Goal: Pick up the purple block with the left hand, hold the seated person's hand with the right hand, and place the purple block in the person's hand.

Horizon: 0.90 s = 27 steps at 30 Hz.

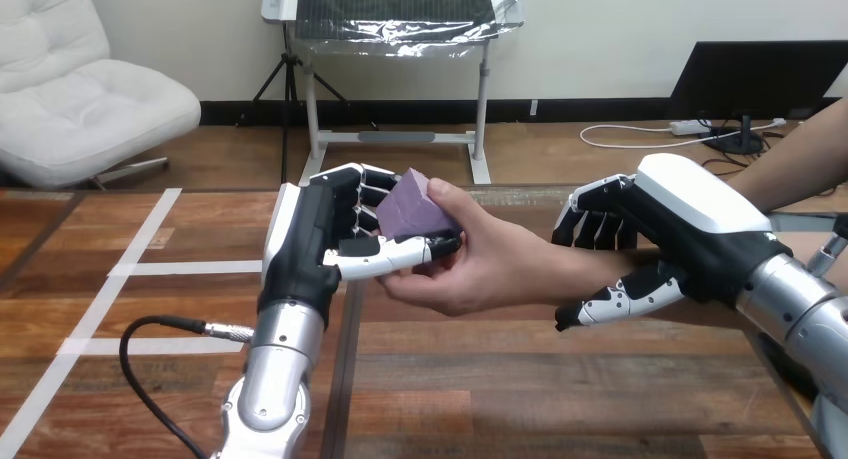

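Purple block: one item, tilted with a corner uppermost, raised above the wooden table near the middle of the head view. It is pinched in the left hand, with curled fingers behind it and the thumb stretched across its lower front. The block's long side cannot be made out with the fingers over it. Person's hand: enters from the view's right, palm turned toward the block, with its thumb touching the block's right face and its fingers reaching under the robot's thumb. Both the left hand and the person's hand are therefore on the block. Right hand: partly open around the person's forearm, with fingers curled over the top and the thumb beneath. Key relation: the block lies directly right of the left palm and directly left of the person's palm, at the person's fingertips rather than deep in the hollow of the palm. The left hand is the nearer and the only robot hand on it. Judgement: the pick-up and the steadying hold look done and the handover is under way. What remains is for the left thumb and fingers to loosen. The likely risk is the block tipping off the person's fingertips if it is let go too far out.
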Each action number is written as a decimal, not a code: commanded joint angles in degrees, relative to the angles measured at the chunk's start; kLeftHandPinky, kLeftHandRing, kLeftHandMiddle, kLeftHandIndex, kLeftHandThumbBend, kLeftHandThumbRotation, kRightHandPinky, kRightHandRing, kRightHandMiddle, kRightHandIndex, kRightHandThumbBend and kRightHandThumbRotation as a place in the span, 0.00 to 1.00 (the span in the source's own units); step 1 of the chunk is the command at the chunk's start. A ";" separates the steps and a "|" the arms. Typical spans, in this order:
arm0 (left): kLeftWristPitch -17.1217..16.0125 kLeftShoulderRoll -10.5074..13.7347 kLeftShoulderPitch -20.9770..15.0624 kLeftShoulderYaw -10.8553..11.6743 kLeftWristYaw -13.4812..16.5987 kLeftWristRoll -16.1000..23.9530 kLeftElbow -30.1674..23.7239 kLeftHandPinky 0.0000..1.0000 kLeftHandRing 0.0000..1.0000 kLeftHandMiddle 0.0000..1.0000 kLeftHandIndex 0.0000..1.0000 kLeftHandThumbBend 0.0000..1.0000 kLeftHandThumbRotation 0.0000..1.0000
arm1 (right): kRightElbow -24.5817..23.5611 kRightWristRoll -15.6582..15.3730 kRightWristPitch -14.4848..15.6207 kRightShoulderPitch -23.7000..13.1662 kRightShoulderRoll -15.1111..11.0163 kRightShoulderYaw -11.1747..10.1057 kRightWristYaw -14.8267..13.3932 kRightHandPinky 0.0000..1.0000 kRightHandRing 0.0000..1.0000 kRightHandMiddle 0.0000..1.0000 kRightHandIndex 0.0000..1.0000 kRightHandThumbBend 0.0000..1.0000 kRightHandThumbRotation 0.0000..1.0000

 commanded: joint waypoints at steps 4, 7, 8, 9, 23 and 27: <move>0.38 -1.59 -4.35 -4.93 -1.56 2.15 1.36 0.25 0.32 0.38 0.44 0.68 0.00 | 1.99 0.20 1.26 1.78 1.49 0.84 0.73 0.38 0.43 0.48 0.52 0.84 0.22; 0.31 -1.88 -4.18 -5.53 -2.04 2.09 1.59 0.25 0.31 0.38 0.44 0.68 0.00 | 1.94 0.16 1.39 1.81 1.55 0.91 0.68 0.38 0.44 0.48 0.52 0.84 0.21; 0.31 -1.95 -4.13 -5.62 -2.15 2.07 1.63 0.25 0.31 0.38 0.44 0.68 0.00 | 1.92 0.15 1.42 1.82 1.57 0.93 0.67 0.38 0.44 0.48 0.52 0.84 0.21; 0.49 -2.08 -4.03 -5.89 -2.49 2.01 1.65 0.24 0.31 0.38 0.44 0.68 0.00 | 1.93 0.13 1.47 1.83 1.59 0.94 0.65 0.38 0.44 0.48 0.52 0.84 0.21; -0.16 -2.54 -3.09 -7.00 -4.51 1.61 2.64 0.24 0.31 0.38 0.43 0.69 0.00 | 2.09 0.03 1.09 1.98 1.67 0.87 0.18 0.39 0.44 0.49 0.52 0.84 0.21; -0.23 -2.52 -2.85 -7.00 -4.82 1.44 2.87 0.25 0.32 0.38 0.43 0.69 0.00 | 2.63 0.21 0.49 2.02 1.62 0.72 -0.06 0.39 0.44 0.49 0.52 0.84 0.20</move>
